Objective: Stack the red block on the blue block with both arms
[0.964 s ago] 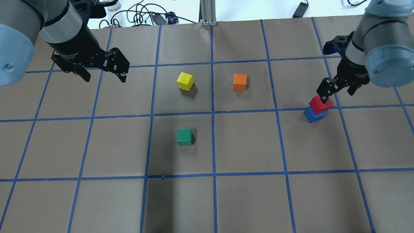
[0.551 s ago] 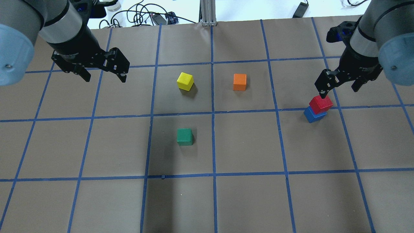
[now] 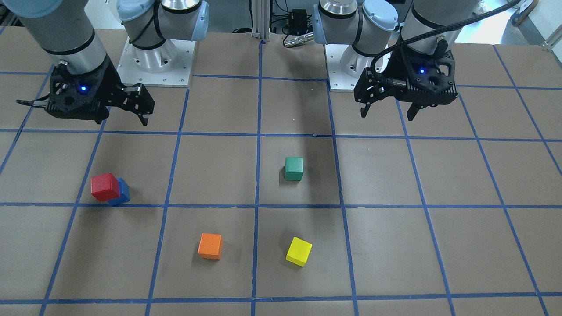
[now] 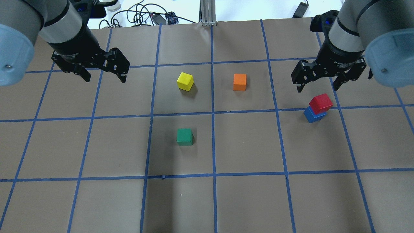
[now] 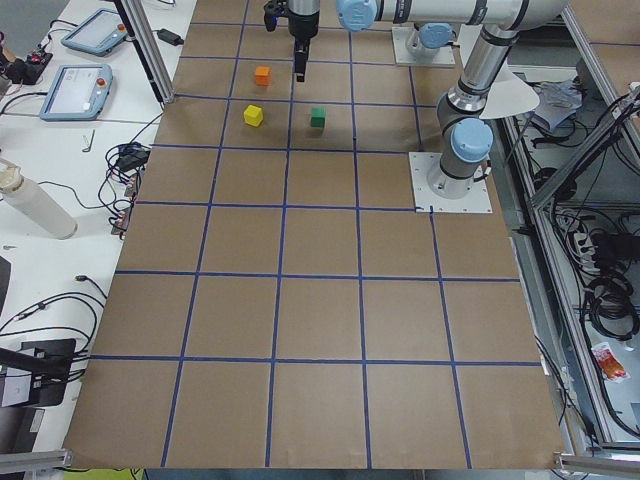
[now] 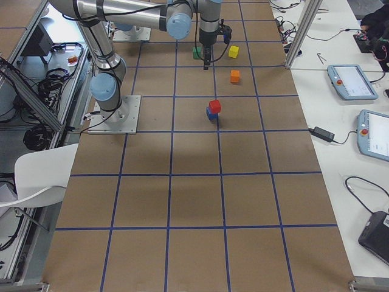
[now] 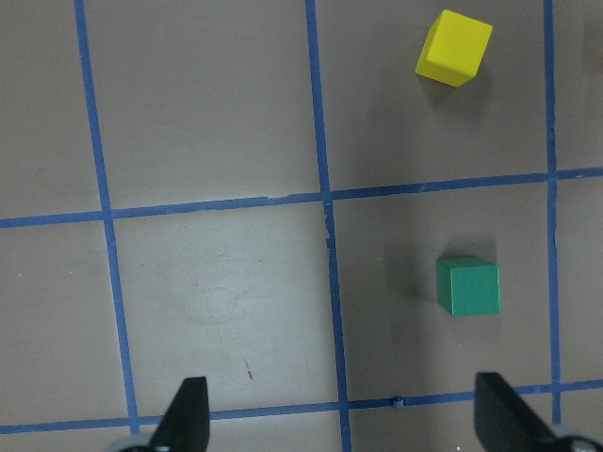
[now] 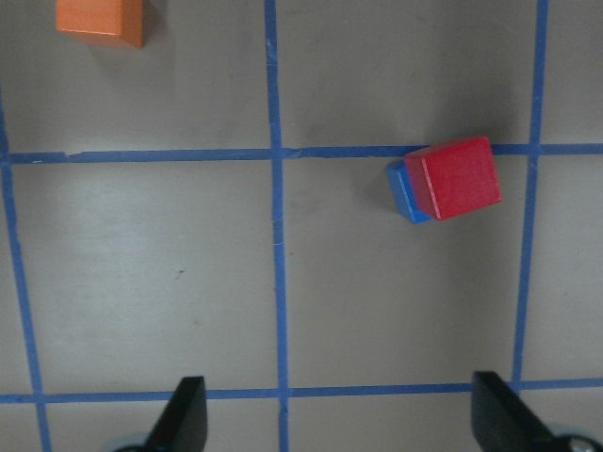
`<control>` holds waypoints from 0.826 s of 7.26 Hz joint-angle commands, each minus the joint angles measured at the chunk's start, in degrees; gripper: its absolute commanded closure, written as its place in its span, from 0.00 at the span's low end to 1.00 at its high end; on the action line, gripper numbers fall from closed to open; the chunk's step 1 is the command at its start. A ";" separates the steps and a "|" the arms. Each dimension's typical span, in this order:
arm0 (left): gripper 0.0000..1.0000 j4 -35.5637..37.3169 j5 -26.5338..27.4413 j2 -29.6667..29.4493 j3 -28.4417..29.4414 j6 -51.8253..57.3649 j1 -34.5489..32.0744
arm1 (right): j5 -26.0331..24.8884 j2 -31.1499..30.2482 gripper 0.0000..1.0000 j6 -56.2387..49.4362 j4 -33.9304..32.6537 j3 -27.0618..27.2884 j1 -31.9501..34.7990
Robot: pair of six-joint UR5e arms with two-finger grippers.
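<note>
The red block [image 4: 321,103] sits on the blue block [image 4: 312,115] at the table's right side, offset so that a blue edge shows. The stack also shows in the right wrist view, red block [image 8: 454,177] over blue block [image 8: 403,193]. My right gripper [image 4: 318,87] is open and empty, raised above and just to the near side of the stack, touching nothing. My left gripper [image 4: 105,78] is open and empty, raised over the left side of the table, far from the stack.
A yellow cube [image 4: 185,81] and an orange cube [image 4: 239,82] lie mid-table, with a green cube [image 4: 184,136] nearer my side. Cables [image 4: 145,16] and a metal post [image 4: 208,13] are at the far edge.
My right gripper has lifted off the red block and drawn away toward my side, jaws open. The red block stays on the blue block. The left arm has not moved.
</note>
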 commanded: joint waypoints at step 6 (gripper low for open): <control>0.00 0.00 0.00 0.19 -0.01 0.09 0.00 | 2.91 -0.61 0.00 6.10 -0.11 -2.24 3.63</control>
